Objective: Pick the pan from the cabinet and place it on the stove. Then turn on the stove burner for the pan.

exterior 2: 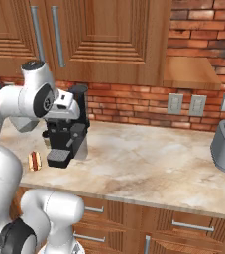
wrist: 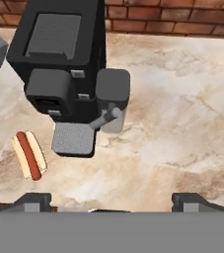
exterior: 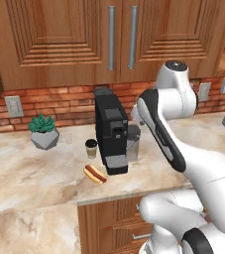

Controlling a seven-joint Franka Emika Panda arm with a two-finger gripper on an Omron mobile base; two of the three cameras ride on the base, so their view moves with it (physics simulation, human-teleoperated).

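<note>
The cabinet [exterior: 119, 37] hung with both doors closed, hiding whatever was inside, above the coffee machine [exterior: 111, 131] that partly screened a paper cup [exterior: 91, 148], while the gripper [wrist: 111, 202] hovered wide apart, empty, tips in view.

On the counter [exterior: 29, 168], the hot dog [exterior: 95, 174] lies before the coffee machine [exterior: 111, 131], below the cabinet [exterior: 59, 39].

Ridged wooden cabinet [exterior: 59, 39] with brushed metal handles, polished marble counter [exterior 2: 148, 163], matt black plastic coffee machine [exterior: 111, 131]
</note>
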